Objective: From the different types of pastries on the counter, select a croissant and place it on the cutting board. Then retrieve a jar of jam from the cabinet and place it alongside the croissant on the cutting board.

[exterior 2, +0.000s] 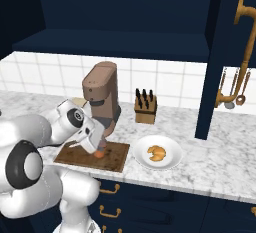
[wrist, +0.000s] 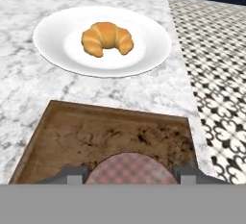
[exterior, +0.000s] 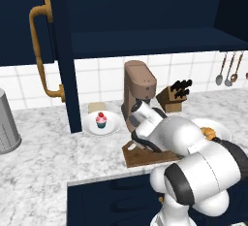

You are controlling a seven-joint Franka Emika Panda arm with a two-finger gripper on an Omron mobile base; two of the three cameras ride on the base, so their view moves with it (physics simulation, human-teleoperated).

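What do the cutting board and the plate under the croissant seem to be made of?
Cutting board: probably wood, matte dark brown, with blotchy grain marks. Plate: looks like glazed ceramic, plain white and smooth, with a soft sheen, though plastic cannot be ruled out.

From behind the arm, left and right, we overlook the counter [exterior: 43, 157]; our hand camera peers closely at the cutting board [wrist: 96, 136].

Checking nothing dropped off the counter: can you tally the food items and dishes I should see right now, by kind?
Croissant: 1, on its white plate
Cupcake: 1, on another white plate
Jam jar: 1, in the gripper over the cutting board
White plates: 2
Cutting board: 1
Total: 6
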